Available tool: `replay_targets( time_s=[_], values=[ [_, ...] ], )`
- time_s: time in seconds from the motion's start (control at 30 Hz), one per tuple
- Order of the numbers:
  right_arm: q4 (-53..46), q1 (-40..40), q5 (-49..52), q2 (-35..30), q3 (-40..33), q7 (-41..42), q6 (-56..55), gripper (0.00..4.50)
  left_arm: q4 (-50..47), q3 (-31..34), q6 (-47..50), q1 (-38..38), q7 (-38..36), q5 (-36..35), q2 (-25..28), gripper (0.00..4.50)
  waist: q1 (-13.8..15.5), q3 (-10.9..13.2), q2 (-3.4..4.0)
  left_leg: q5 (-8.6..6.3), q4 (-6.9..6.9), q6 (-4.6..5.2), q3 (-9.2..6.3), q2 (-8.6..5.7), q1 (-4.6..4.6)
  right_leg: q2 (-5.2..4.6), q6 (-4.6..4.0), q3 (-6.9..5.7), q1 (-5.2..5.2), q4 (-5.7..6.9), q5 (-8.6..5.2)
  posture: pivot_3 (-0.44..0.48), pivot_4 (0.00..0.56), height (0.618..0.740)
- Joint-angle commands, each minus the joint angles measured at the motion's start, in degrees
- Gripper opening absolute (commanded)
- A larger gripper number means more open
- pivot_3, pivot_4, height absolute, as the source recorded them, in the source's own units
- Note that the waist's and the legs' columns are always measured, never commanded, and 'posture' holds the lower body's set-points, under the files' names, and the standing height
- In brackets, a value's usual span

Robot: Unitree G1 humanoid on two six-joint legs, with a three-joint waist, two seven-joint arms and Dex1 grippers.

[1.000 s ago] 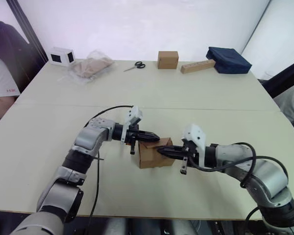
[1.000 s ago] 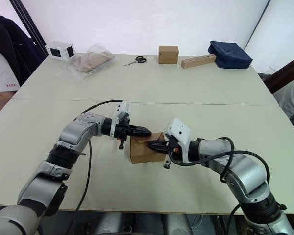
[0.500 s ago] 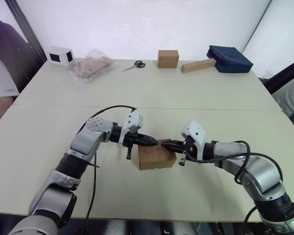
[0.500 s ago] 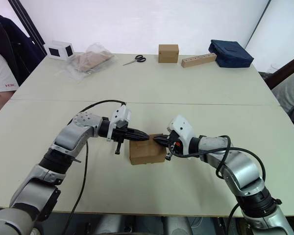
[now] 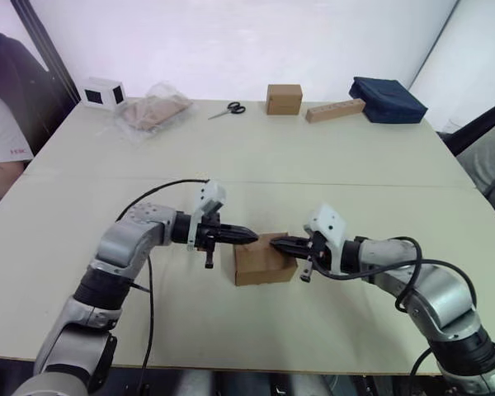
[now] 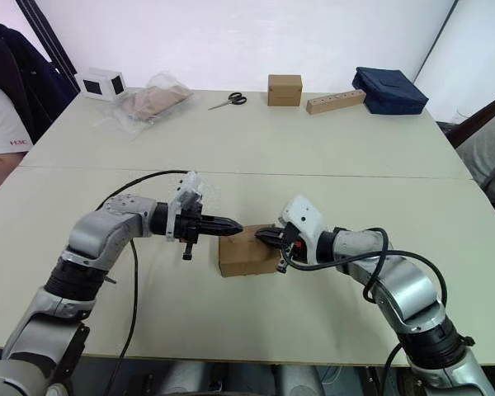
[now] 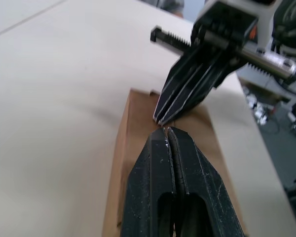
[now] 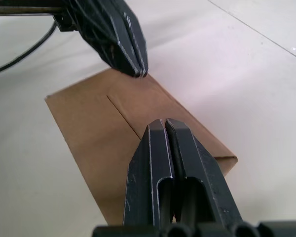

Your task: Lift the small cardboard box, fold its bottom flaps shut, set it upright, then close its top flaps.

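Observation:
The small cardboard box [image 5: 262, 262] stands on the table near its front edge, its top flaps lying flat with a seam [image 8: 122, 114] between them. My left gripper [image 5: 252, 235] is shut and empty, its tip at the box's upper left edge. My right gripper [image 5: 275, 242] is also shut and empty, and its tip rests over the box's top from the right. The two tips nearly meet above the box top [image 7: 138, 113], as the left wrist view shows. Whether either tip touches the cardboard is unclear.
At the table's far side lie a neat cardboard cube [image 5: 283, 99], a long tan block [image 5: 335, 110], a navy bag [image 5: 385, 100], scissors [image 5: 228, 109], a plastic bag [image 5: 154, 111] and a white box [image 5: 103, 92]. A person [image 5: 0, 144] sits at the left.
My left gripper has drawn back a little to the left along the box top. My right gripper has moved from the box's front part to its upper right edge. The box has stayed put.

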Motion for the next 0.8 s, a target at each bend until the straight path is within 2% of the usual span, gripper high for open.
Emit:
replay_targets(
  time_s=[0.03, 0.23, 0.43, 0.63, 0.73, 0.8],
  values=[
    [-2.62, -0.79, 1.45, 0.04, -1.74, -0.31, 0.48, 0.0, -3.6, 0.76, 1.63, 1.43, 1.21, -1.93, 0.49, 0.02, -0.05, 0.0, 0.0, 0.0, -0.01, 0.0, 0.0, 0.0, 0.0, 0.01, 0.0, 0.0, 0.0, 0.0, 0.0, 0.0, 0.15, 0.74],
    [-0.26, 1.26, -1.26, 0.22, 2.29, -0.08, -1.15, 0.0, -4.41, -3.89, -1.37, 6.14, 2.1, 2.07, 1.66, 0.02, -0.01, 0.0, 0.0, 0.0, -0.01, 0.0, 0.01, 0.0, 0.01, 0.04, -0.15, 0.0, 0.0, 0.0, -0.09, 0.0, 0.15, 0.74],
    [0.41, 0.97, -1.56, 0.35, 2.03, 0.17, -2.13, 0.0, -4.21, -2.56, -0.48, 6.74, 4.07, 0.19, 0.37, 0.02, 0.02, -0.01, 0.0, 0.01, 0.01, -0.01, 0.03, -0.02, 0.08, 0.04, -0.2, 0.03, 0.08, -0.02, -0.12, 0.0, 0.15, 0.74],
    [-7.06, 0.12, 5.91, -1.0, -6.34, -0.77, 2.74, 0.0, -8.62, 3.57, 3.47, 5.58, 6.55, -4.86, 1.91, 0.02, 0.02, 0.01, 0.01, 0.01, 0.01, -0.02, 0.02, -0.01, 0.04, 0.04, -0.04, 0.03, 0.03, 0.0, -0.02, 0.0, 0.15, 0.74],
    [-11.77, 2.04, 12.09, -3.7, -14.2, -0.54, 6.19, 0.0, -11.05, 9.24, 4.16, 6.96, 8.91, -8.53, 2.2, 0.02, 0.03, 0.01, 0.01, 0.01, 0.0, -0.02, -0.01, 0.01, 0.02, 0.01, -0.01, 0.03, 0.02, 0.0, -0.01, 0.0, 0.15, 0.74],
    [-13.49, 3.47, 14.73, -5.39, -17.33, -0.43, 7.67, 0.0, -12.47, 10.57, 5.18, 7.76, 9.88, -9.42, 3.25, 0.02, 0.04, 0.02, 0.01, 0.01, -0.01, -0.02, -0.03, 0.02, 0.01, -0.02, -0.01, 0.03, 0.02, -0.01, 0.0, 0.0, 0.15, 0.74]
  ],
)
